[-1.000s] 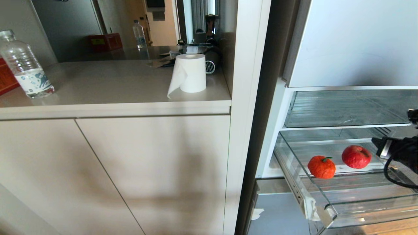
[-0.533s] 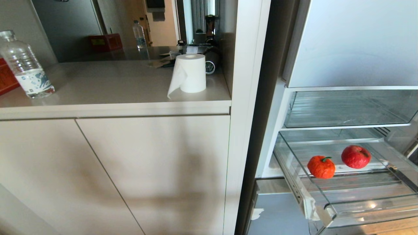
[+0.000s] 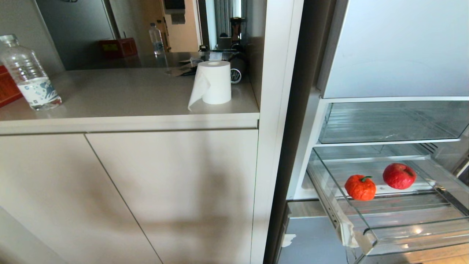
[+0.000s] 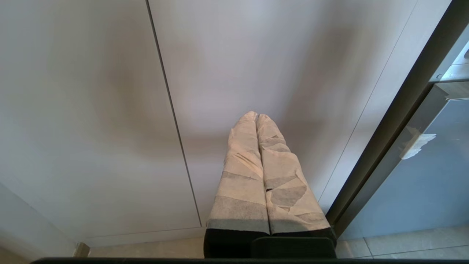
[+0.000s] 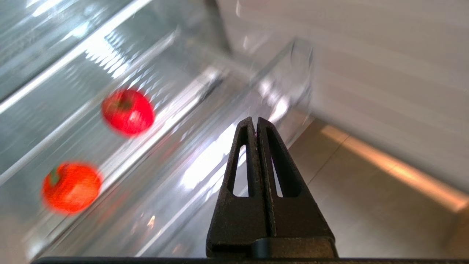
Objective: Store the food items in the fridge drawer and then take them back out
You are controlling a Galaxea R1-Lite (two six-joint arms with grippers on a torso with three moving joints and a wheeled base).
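Inside the pulled-out fridge drawer (image 3: 381,234) lie an orange-red fruit (image 3: 360,187) and, just beside it toward the back, a red apple (image 3: 399,176). Outside the drawer's front corner, the right gripper (image 5: 256,123) is clenched and empty. Beside the drawer, facing the cabinet door (image 4: 256,55), the left gripper (image 4: 256,117) is clenched too.

The fuzzy orange-red fruit (image 3: 360,187) lay in the pulled-out clear plastic fridge drawer (image 3: 410,231), with the glossy red apple (image 3: 399,176) just behind, to its right.

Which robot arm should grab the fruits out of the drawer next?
Probably the right. The right gripper is beside the fridge drawer holding both fruits; the left gripper faces the cabinet door.
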